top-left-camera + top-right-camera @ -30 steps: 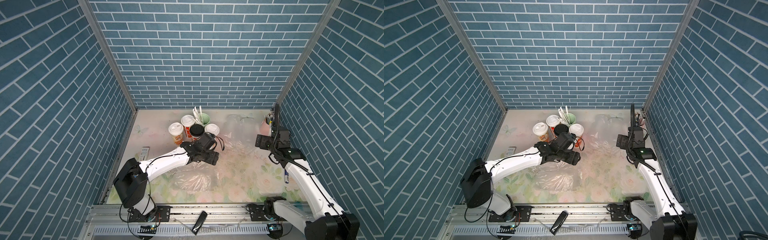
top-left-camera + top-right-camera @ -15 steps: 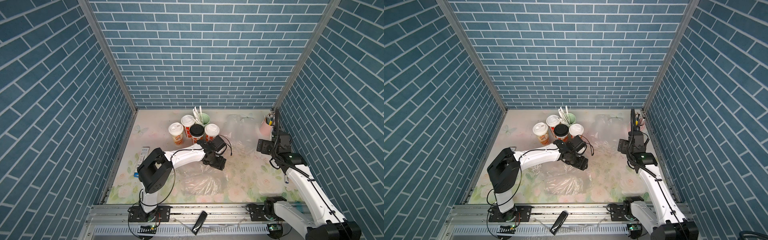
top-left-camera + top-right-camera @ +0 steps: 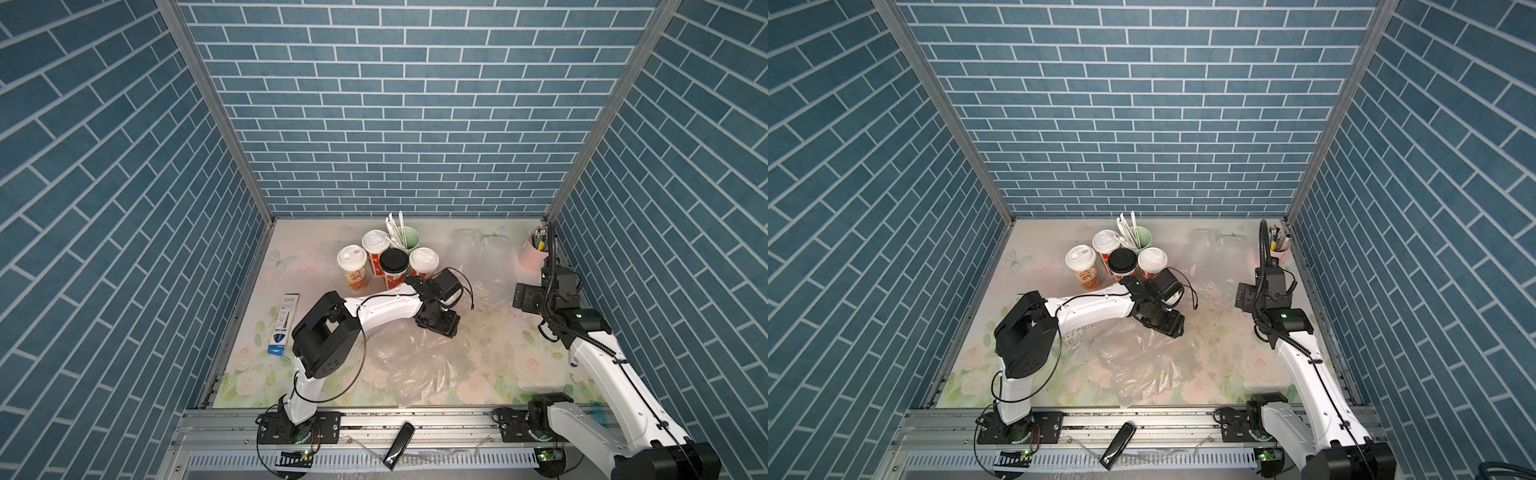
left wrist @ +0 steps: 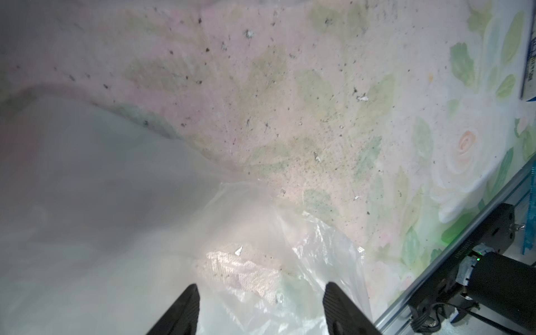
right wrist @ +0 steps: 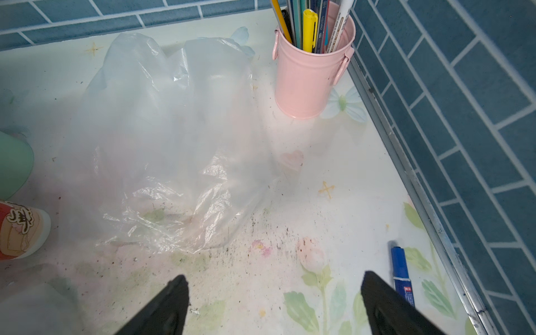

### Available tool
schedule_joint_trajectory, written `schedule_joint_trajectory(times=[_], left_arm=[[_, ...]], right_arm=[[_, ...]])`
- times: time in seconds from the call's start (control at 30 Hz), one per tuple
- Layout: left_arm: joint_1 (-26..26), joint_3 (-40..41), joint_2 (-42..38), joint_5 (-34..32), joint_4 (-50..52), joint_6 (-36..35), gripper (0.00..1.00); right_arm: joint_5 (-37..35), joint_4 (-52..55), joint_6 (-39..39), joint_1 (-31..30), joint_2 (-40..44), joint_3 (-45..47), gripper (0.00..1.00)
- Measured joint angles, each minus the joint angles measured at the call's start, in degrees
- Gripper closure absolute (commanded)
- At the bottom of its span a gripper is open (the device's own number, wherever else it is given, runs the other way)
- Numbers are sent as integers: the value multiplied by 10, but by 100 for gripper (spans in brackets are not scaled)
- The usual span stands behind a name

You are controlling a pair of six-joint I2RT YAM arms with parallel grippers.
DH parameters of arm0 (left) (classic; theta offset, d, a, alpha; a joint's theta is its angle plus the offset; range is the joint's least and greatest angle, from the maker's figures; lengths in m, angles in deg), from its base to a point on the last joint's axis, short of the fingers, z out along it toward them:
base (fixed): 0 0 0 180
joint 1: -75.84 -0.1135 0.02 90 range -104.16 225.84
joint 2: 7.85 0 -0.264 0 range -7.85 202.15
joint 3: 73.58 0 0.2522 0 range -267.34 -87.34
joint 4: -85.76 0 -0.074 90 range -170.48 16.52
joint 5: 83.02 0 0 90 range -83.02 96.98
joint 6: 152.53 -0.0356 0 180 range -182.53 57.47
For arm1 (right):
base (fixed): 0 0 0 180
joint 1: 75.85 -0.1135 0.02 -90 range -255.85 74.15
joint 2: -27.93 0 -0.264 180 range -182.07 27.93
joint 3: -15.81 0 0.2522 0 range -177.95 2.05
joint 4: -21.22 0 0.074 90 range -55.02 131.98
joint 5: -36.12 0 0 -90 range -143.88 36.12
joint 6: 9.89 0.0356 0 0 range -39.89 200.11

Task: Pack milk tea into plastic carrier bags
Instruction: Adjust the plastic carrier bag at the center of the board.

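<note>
Several milk tea cups stand together at the back middle: three with white lids (image 3: 352, 257) (image 3: 375, 241) (image 3: 423, 259) and one with a black lid (image 3: 393, 260). One plastic carrier bag (image 3: 415, 365) lies crumpled and flat in front of them. Another plastic carrier bag (image 3: 478, 257) lies at the back right. My left gripper (image 3: 440, 324) hangs over the far edge of the flat bag. In the left wrist view its jaws (image 4: 261, 293) stand apart with bag film (image 4: 246, 269) between them, unclamped. My right gripper (image 3: 524, 296) is open over bare table (image 5: 272, 290).
A mint-green straw cup (image 3: 409, 237) stands behind the cups. A pink pen cup (image 3: 534, 255) sits in the back right corner. A blue pen box (image 3: 284, 324) lies at the left wall and a blue marker (image 5: 400, 269) at the right wall.
My left gripper has moved right and down, away from the cups to the flat bag's edge, and its jaws have narrowed. The right gripper has shifted only slightly.
</note>
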Motion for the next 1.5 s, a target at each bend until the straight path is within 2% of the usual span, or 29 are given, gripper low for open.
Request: schedule_joint_trajectory(times=[0.17, 0.43, 0.73, 1.23, 1.27, 1.33, 1.47, 1.5], left_arm=[[0, -16, 8, 0, 7, -8, 34], [0, -16, 8, 10, -4, 6, 33], [0, -37, 21, 45, -56, 44, 32], [0, -70, 93, 77, -64, 90, 30], [0, -74, 95, 77, -64, 93, 32], [0, -85, 102, 75, -65, 97, 44], [0, -97, 115, 64, -71, 115, 59], [0, -98, 118, 60, -73, 119, 65]], right_arm=[[38, 0, 7, 0, -1, 0, 9], [124, 17, 10, 0, -32, 5, 11], [138, 31, 10, 0, -34, 14, 11], [134, 32, 10, 0, -23, 21, 11], [134, 32, 10, 0, -22, 22, 11], [133, 33, 10, 0, -22, 23, 11], [133, 33, 10, 0, -22, 23, 11], [132, 33, 10, 0, -22, 23, 11]])
